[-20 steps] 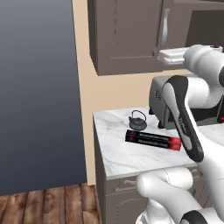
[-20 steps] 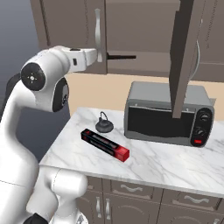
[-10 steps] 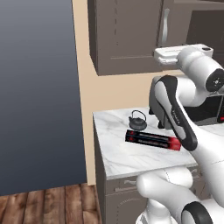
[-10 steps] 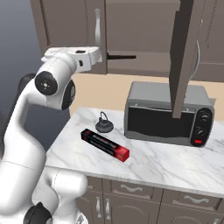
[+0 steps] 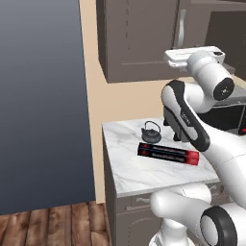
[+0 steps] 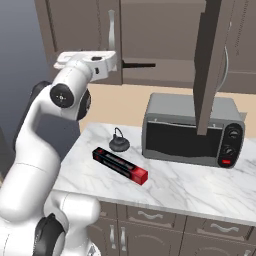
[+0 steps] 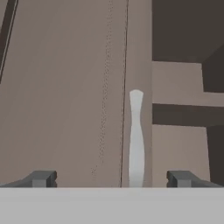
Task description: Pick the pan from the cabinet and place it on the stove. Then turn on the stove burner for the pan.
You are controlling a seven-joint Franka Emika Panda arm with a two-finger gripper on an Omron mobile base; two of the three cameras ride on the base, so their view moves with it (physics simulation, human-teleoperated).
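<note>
The hand (image 7: 111,178) hangs released, fingers spread wide, facing the cabinet (image 7: 65,87) door with its silver handle (image 7: 136,135) between the fingertips. Best to ease straight in and close squarely on it. I cannot make out the pan itself; a dark handle (image 6: 139,64) pokes from the open side.

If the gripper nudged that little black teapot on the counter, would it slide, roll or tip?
The teapot looks squat and wide-based, so it would probably slide on the smooth marble counter rather than tip. Its thin loop handle stands upright, so a push high on it might rock it. It looks small and likely light.
</note>
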